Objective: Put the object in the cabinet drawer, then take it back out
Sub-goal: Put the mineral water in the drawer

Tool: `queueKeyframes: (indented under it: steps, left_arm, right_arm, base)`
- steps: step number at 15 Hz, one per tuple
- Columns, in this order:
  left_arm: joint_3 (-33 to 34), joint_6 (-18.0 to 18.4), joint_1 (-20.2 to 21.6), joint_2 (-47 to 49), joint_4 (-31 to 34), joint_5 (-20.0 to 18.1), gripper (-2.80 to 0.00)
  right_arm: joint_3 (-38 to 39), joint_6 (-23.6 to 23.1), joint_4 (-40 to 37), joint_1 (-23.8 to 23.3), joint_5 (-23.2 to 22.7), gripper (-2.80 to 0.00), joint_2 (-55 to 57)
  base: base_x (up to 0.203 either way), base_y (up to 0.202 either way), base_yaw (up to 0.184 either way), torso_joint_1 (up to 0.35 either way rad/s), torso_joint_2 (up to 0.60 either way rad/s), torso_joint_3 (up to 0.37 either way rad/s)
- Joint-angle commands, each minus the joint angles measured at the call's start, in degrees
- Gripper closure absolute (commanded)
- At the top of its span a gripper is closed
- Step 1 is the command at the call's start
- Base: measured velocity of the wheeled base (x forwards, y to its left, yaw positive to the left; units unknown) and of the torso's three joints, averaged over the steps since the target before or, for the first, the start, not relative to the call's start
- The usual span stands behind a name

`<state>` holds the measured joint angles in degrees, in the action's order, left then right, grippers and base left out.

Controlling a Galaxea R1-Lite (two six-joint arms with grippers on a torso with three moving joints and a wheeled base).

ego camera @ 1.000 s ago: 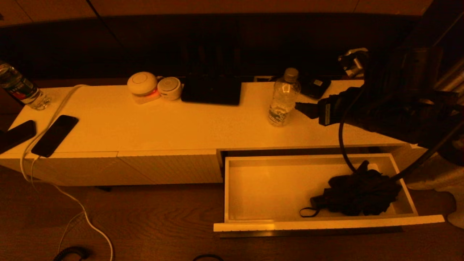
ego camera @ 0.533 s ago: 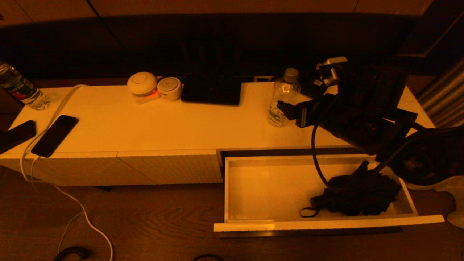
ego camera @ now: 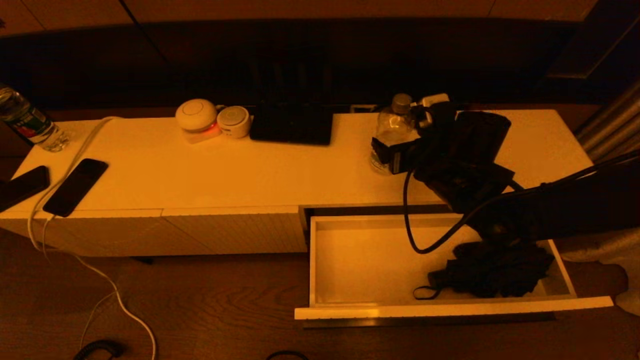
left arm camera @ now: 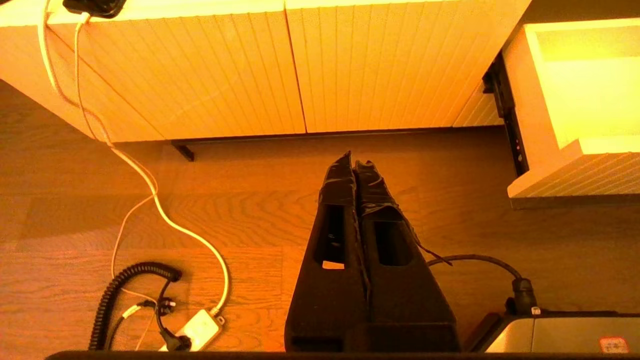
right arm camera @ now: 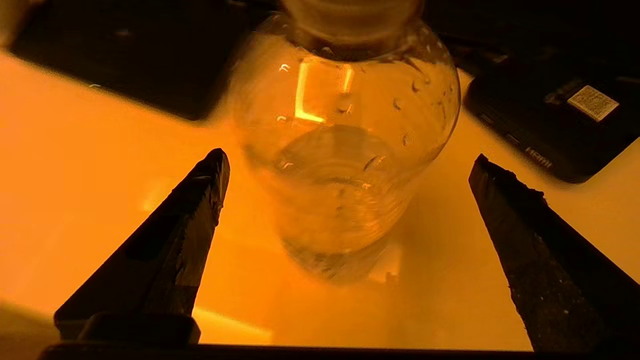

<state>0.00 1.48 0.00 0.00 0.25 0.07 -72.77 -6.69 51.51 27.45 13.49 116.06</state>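
A clear plastic bottle point(ego camera: 391, 131) with a little water stands upright on the white cabinet top point(ego camera: 225, 170). My right gripper point(right arm camera: 350, 162) is open at the bottle's level, one finger on each side of it and touching neither side. Below, the cabinet drawer point(ego camera: 450, 307) is pulled out. A black folded umbrella point(ego camera: 500, 272) with a wrist strap lies in the drawer's right half, under my right arm. My left gripper point(left arm camera: 354, 162) is shut and empty, parked low over the wooden floor in front of the ribbed cabinet fronts.
On the cabinet top are two dark phones point(ego camera: 75, 186) with a white cable point(ego camera: 75, 155) at the left, another bottle point(ego camera: 30, 122), two round white devices point(ego camera: 196, 116), a dark flat slab point(ego camera: 292, 125) and a black box point(right arm camera: 550, 125) behind the bottle. Cables lie on the floor point(left arm camera: 150, 280).
My right arm has swung left across the cabinet top from the right end, bringing its open gripper down around the bottle. Bottle, umbrella and drawer have not moved.
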Motion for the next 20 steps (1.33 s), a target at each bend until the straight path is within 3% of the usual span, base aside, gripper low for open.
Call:
queueKeyframes:
  steps: [1, 9, 18, 19, 20]
  left_arm:
    - [0.0, 0.0, 0.0, 0.0, 0.0, 0.0, 0.00]
    - [0.0, 0.0, 0.0, 0.0, 0.0, 0.0, 0.00]
    - [0.0, 0.0, 0.0, 0.0, 0.0, 0.0, 0.00]
    - [0.0, 0.0, 0.0, 0.0, 0.0, 0.0, 0.00]
    - [0.0, 0.0, 0.0, 0.0, 0.0, 0.0, 0.00]
  right_arm:
    - [-2.0, -0.4, 1.1, -0.1, 0.4, -2.80, 4.2]
    - [-14.2, -2.9, 3.5, -0.2, 3.0, -2.80, 11.6]
    - [-17.9, -3.7, 3.5, -1.8, 5.7, -2.80, 14.7]
    - [-17.9, -3.9, 3.4, -1.8, 5.9, 0.00, 14.5]
    - [-17.7, -4.4, 3.3, -1.8, 5.9, 0.00, 14.3]
  base:
    - [0.000, 0.000, 0.000, 0.000, 0.00, 0.000]
    - [0.000, 0.000, 0.000, 0.000, 0.00, 0.000]
    - [0.000, 0.000, 0.000, 0.000, 0.00, 0.000]
    - [0.000, 0.000, 0.000, 0.000, 0.00, 0.000]
    - [0.000, 0.000, 0.000, 0.000, 0.00, 0.000]
